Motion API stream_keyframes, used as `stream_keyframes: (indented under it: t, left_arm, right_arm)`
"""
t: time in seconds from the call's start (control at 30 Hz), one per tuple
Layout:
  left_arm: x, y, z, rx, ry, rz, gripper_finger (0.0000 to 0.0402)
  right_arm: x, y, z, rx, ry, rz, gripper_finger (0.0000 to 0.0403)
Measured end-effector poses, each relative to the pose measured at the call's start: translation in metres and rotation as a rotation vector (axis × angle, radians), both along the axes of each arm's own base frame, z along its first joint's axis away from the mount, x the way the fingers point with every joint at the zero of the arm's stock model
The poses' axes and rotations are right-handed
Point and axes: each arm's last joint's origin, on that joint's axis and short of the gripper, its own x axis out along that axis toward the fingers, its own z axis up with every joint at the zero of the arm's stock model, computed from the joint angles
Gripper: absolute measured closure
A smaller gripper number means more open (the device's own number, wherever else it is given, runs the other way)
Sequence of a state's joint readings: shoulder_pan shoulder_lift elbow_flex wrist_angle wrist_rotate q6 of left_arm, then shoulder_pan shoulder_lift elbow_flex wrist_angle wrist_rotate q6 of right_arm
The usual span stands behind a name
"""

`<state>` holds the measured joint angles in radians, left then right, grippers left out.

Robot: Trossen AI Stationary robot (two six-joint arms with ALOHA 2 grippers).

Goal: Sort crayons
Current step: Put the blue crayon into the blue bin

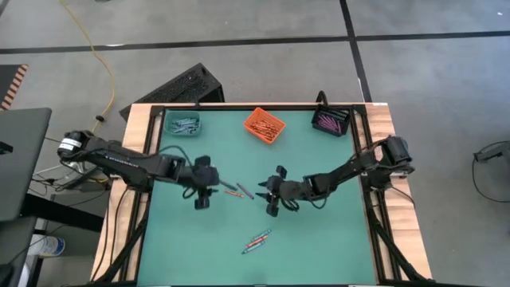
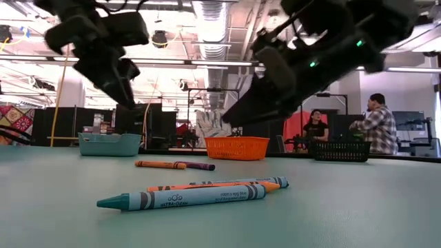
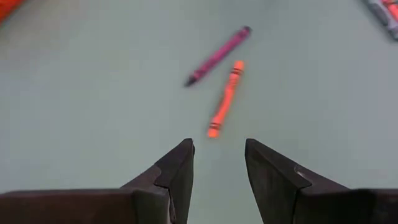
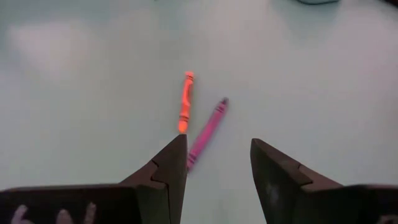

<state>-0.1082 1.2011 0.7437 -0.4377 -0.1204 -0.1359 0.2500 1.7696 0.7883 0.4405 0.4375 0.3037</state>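
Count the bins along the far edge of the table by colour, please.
Teal bin: 1
Orange bin: 1
Black bin: 1
Total: 3

Centre of the high view: two crayons (image 1: 237,191) lie on the table (image 1: 319,239), close together but apart. The left gripper (image 1: 209,190) hangs just left of them, the right gripper (image 1: 269,195) just right, so the pair sits between. Lower centre, another small cluster of crayons (image 1: 256,241) lies bunched together. Along the top edge sit three bins: one upper left (image 1: 183,124), one top centre (image 1: 264,125), one upper right (image 1: 331,121), each with crayons inside.
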Motion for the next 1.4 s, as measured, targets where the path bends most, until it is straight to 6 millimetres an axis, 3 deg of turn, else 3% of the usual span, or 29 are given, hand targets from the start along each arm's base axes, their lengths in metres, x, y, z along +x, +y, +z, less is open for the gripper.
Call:
stream_keyframes:
  t: [0.2, 0.37, 0.5, 0.6, 0.73, 0.83, 1.13, 1.4]
  left_arm:
    - [-0.009, -0.034, -0.024, -0.046, -0.033, 0.01, 0.0268]
    - [-0.015, -0.062, -0.043, -0.093, -0.06, 0.003, 0.0268]
    - [-0.014, -0.087, -0.053, -0.121, -0.083, -0.037, 0.0268]
    - [-0.012, -0.106, -0.061, -0.135, -0.115, -0.069, 0.0268]
    - [-0.008, -0.128, -0.073, -0.16, -0.163, -0.118, 0.0268]
    - [-0.004, -0.14, -0.083, -0.186, -0.199, -0.14, 0.0268]
    - [0.003, -0.155, -0.106, -0.208, -0.247, -0.158, 0.0268]
    - [0.004, -0.156, -0.106, -0.208, -0.268, -0.16, 0.0268]
  right_arm:
    - [0.021, -0.007, -0.016, -0.006, 0.013, 0.084, 0.0234]
    - [0.041, 0.002, -0.02, -0.098, 0.062, 0.176, 0.0234]
    - [0.049, 0.027, -0.015, -0.16, 0.134, 0.318, 0.0234]
    - [0.044, 0.05, -0.009, -0.216, 0.177, 0.411, 0.0237]
    - [0.03, 0.082, -0.001, -0.271, 0.183, 0.529, 0.0248]
    - [0.014, 0.098, -0.008, -0.3, 0.277, 0.589, 0.0258]
    - [0.009, 0.089, -0.015, -0.248, 0.398, 0.525, 0.0284]
    - [0.01, 0.08, -0.02, -0.22, 0.456, 0.558, 0.0284]
